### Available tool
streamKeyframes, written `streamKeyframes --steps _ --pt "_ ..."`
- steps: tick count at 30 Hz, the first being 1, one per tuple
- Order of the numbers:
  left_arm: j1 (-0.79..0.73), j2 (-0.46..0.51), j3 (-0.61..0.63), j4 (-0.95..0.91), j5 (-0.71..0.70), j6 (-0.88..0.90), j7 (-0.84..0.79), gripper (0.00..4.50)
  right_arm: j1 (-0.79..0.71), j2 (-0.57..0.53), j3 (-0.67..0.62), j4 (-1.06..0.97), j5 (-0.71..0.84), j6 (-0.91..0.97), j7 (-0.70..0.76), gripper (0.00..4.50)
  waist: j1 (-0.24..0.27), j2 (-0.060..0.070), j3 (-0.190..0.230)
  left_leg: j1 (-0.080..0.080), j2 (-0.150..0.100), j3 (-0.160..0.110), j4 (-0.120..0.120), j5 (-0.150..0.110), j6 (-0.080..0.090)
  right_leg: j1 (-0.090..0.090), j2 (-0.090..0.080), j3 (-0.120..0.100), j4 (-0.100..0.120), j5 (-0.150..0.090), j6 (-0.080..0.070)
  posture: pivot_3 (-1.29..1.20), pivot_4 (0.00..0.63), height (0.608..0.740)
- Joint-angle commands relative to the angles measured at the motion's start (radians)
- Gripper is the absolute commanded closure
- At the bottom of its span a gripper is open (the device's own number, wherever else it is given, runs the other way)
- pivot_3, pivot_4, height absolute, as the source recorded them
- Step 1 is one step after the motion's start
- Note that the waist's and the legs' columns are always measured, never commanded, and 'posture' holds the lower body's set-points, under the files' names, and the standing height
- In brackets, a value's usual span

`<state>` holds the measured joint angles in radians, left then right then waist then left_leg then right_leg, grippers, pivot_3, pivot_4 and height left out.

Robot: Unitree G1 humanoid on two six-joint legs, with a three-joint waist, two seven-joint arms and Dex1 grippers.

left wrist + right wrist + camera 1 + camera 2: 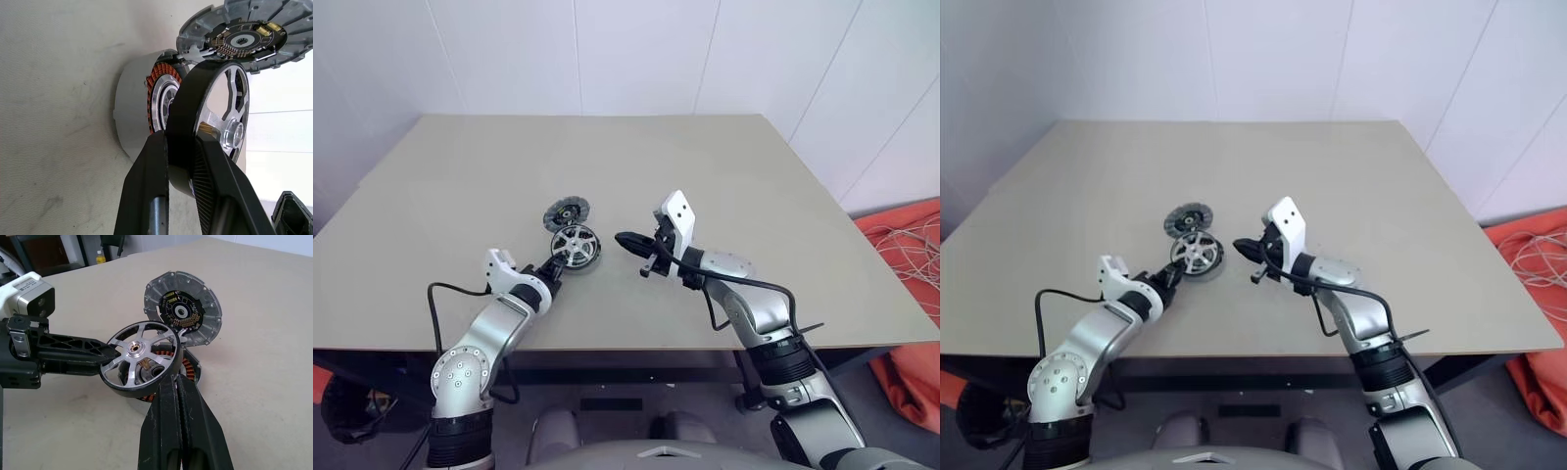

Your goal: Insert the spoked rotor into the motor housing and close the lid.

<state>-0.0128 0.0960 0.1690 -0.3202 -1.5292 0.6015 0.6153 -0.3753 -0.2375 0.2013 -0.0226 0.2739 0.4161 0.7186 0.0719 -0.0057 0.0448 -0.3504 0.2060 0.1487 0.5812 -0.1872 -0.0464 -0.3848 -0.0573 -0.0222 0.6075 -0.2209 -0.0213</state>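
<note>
The left gripper (183,161) pinches the dark rim of the spoked rotor (139,361), holding it tilted just over the motor housing (134,110) on the table (754,196). The lid (183,313) stands hinged open behind. The right gripper (625,240), fingers shut and empty, hovers beside. Insertion is underway; next I'd say the rotor needs levelling and centring over the windings before lowering.

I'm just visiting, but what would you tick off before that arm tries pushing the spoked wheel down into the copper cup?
1. Left gripper pinching the spoked rotor by its rim: ok.
2. Rotor seated in the motor housing: not ok, it is tilted above it.
3. Lid out of the way: ok, open beside the housing.
4. Right gripper shut, holding nothing: ok.
5. Rotor hub lined up with the housing's centre: cannot tell.
</note>
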Motion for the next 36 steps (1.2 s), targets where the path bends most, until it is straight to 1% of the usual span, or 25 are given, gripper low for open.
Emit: streamKeyframes --steps 1,8,25,35,36 --pt "-0.050 -0.012 -0.004 -0.002 0.005 -0.001 -0.017 4.15 -0.013 0.003 -0.006 -0.056 0.009 -0.007 -0.004 4.50 0.000 0.000 0.000 0.000 0.000 0.000 0.000 0.000 0.000 0.000 0.000 0.000 0.000 0.000 0.000 0.00 0.000 0.740" --pt "-0.074 -0.033 0.001 0.014 0.023 -0.006 -0.018 4.15 -0.012 0.005 -0.005 -0.060 0.009 -0.004 -0.010 4.50 0.000 0.000 0.000 0.000 0.000 0.000 0.000 0.000 0.000 0.000 0.000 0.000 0.000 0.000 0.000 0.00 0.000 0.740" --pt "-0.063 -0.073 0.031 0.008 0.067 -0.032 0.036 4.15 -0.008 0.003 -0.006 -0.072 0.014 0.007 -0.015 4.50 0.000 0.000 0.000 0.000 0.000 0.000 0.000 0.000 0.000 0.000 0.000 0.000 0.000 0.000 0.000 0.00 0.000 0.740" --pt "-0.071 -0.078 0.040 0.017 0.078 -0.020 0.032 4.15 -0.019 0.008 -0.004 -0.063 0.010 0.004 -0.018 4.50 0.000 0.000 0.000 -0.001 0.000 0.000 0.000 0.000 0.000 0.000 0.000 0.000 0.000 0.000 0.000 0.00 0.000 0.740" --pt "-0.072 -0.078 0.041 0.018 0.079 -0.018 0.031 3.80 -0.019 0.008 -0.005 -0.062 0.010 0.003 -0.018 4.50 0.000 0.000 0.000 -0.001 0.000 0.000 0.000 0.000 0.000 0.000 0.000 0.000 0.000 0.000 0.000 0.00 0.000 0.740"
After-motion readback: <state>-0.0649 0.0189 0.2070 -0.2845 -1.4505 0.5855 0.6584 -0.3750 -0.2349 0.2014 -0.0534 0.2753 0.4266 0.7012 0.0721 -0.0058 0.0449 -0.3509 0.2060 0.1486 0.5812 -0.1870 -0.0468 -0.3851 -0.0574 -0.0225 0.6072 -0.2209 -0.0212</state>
